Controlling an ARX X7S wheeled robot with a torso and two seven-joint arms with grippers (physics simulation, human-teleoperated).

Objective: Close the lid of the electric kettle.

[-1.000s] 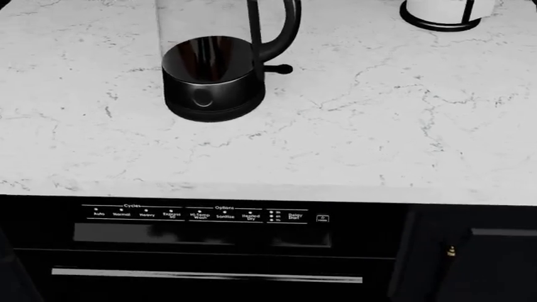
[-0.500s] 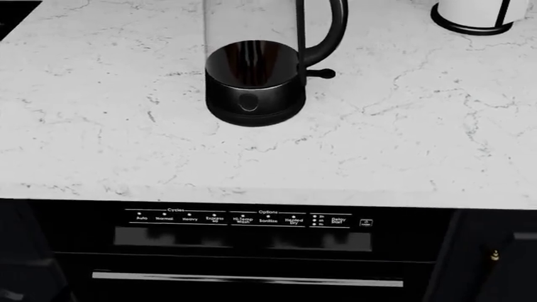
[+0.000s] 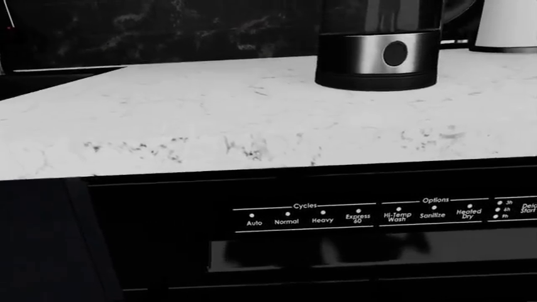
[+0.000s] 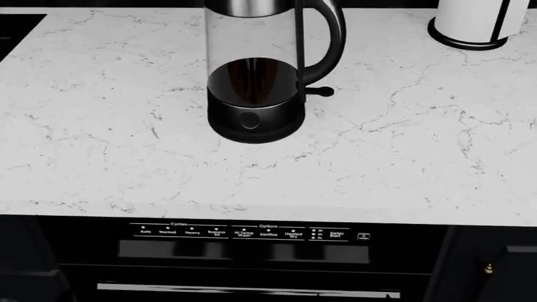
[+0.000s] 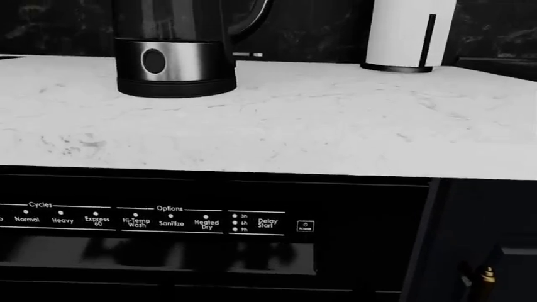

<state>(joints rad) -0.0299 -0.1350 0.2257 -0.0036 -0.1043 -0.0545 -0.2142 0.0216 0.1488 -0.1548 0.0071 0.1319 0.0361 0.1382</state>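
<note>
The electric kettle (image 4: 256, 82) stands on the white marble counter (image 4: 126, 145), with a clear glass body, a steel top band at the frame's upper edge, a black base and a black loop handle (image 4: 329, 44) on its right. Its base also shows in the left wrist view (image 3: 379, 56) and in the right wrist view (image 5: 175, 66). The lid is out of view above the frames. Neither gripper shows in any view; both wrist cameras look at the counter's front edge from just above.
A white cylinder on a black ring base (image 4: 471, 22) stands at the back right, also in the right wrist view (image 5: 409, 34). A black dishwasher panel (image 4: 251, 234) with a steel handle sits under the counter. A dark cabinet with a brass knob (image 4: 487, 269) is at the right.
The head view has shifted so that the kettle sits lower and further right in frame. The steel top band now shows. Nothing on the counter has moved.
</note>
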